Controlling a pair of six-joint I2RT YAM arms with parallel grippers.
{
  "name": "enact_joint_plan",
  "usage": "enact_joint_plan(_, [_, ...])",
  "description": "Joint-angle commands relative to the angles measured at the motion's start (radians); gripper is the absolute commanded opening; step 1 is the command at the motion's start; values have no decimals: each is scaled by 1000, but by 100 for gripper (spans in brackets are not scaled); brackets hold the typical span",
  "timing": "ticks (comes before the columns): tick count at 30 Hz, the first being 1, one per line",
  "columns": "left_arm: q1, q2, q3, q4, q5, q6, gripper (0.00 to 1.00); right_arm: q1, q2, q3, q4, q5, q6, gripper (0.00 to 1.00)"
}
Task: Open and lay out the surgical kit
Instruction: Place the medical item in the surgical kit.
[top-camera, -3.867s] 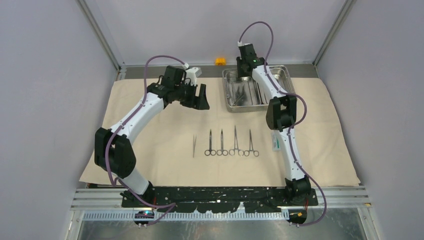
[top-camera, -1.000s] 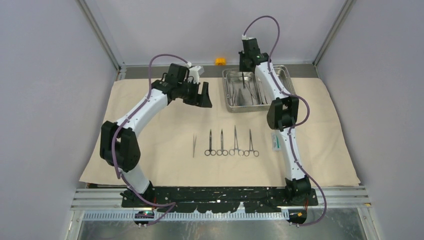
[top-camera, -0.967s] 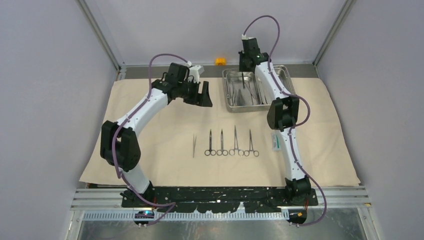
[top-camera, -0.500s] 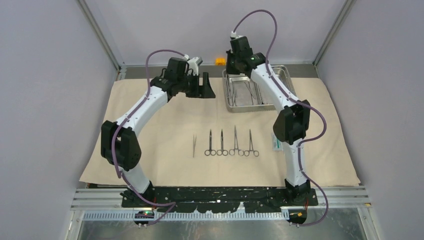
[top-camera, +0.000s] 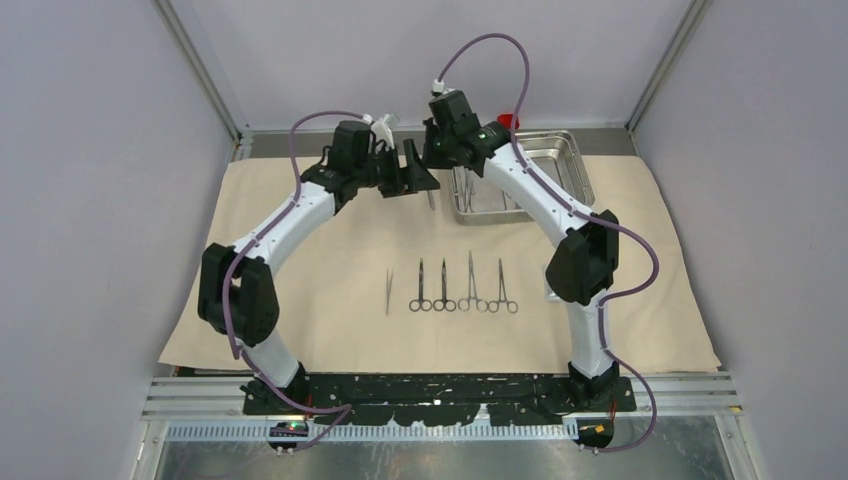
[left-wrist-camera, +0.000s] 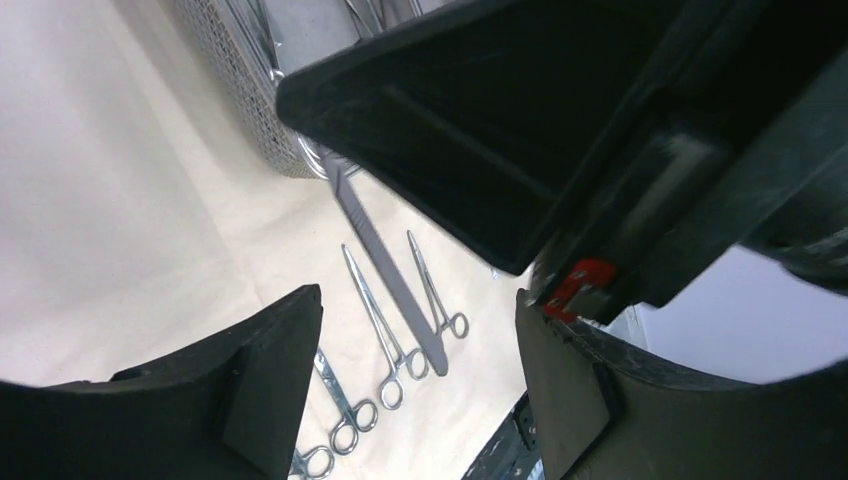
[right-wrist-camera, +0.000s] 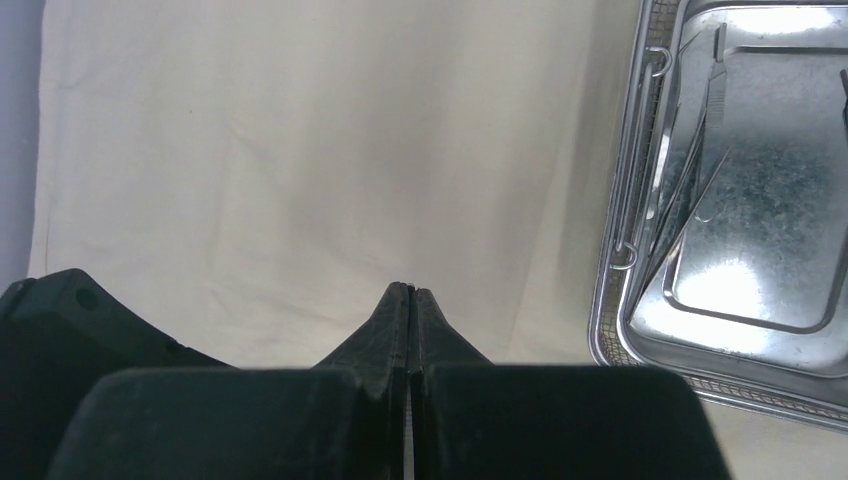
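The beige cloth (top-camera: 300, 250) covers the table. At its back right stands the steel tray (top-camera: 560, 160), with more instruments lying in it (right-wrist-camera: 700, 150). My right gripper (top-camera: 433, 160) hangs left of the tray, shut on a straight steel handle (top-camera: 430, 197) that points down. In the right wrist view its fingers (right-wrist-camera: 410, 292) are pressed together. My left gripper (top-camera: 416, 178) is open right beside it, and the handle (left-wrist-camera: 385, 262) hangs between its spread fingers (left-wrist-camera: 270, 370). Tweezers (top-camera: 389, 292) and several ring-handled clamps (top-camera: 470, 285) lie in a row on the near cloth.
A teal-and-white packet (top-camera: 549, 292) peeks out beside the right arm's elbow. A small red block (top-camera: 507, 121) sits behind the tray on the back rail. Walls close in on both sides.
My right arm has swung left out of the tray, carrying the handle. My left gripper has moved back and right to meet it, still open.
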Motion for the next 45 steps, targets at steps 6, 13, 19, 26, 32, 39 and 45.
enact_joint_plan(6, [2, -30, -32, 128, 22, -72, 71, -13, -78, -8, 33, -26, 49, 0])
enact_joint_plan(13, [2, 46, -6, 189, 63, -178, 63, -12, -66, -6, 34, -19, 43, 0])
enact_joint_plan(19, [2, 86, 5, 209, 79, -219, 55, -12, -60, -6, 34, -20, 43, 0])
enact_joint_plan(26, [2, 110, 23, 217, 87, -227, 43, -11, -64, -21, 40, -27, 39, 0])
enact_joint_plan(32, [9, 115, 29, 214, 82, -219, 37, -12, -61, -35, 47, -26, 36, 0])
enact_joint_plan(39, [18, 124, 32, 210, 80, -209, 28, -12, -60, -38, 50, -34, 38, 0])
enact_joint_plan(45, [19, 136, 42, 192, 78, -200, 19, -13, -71, -45, 51, -37, 38, 0])
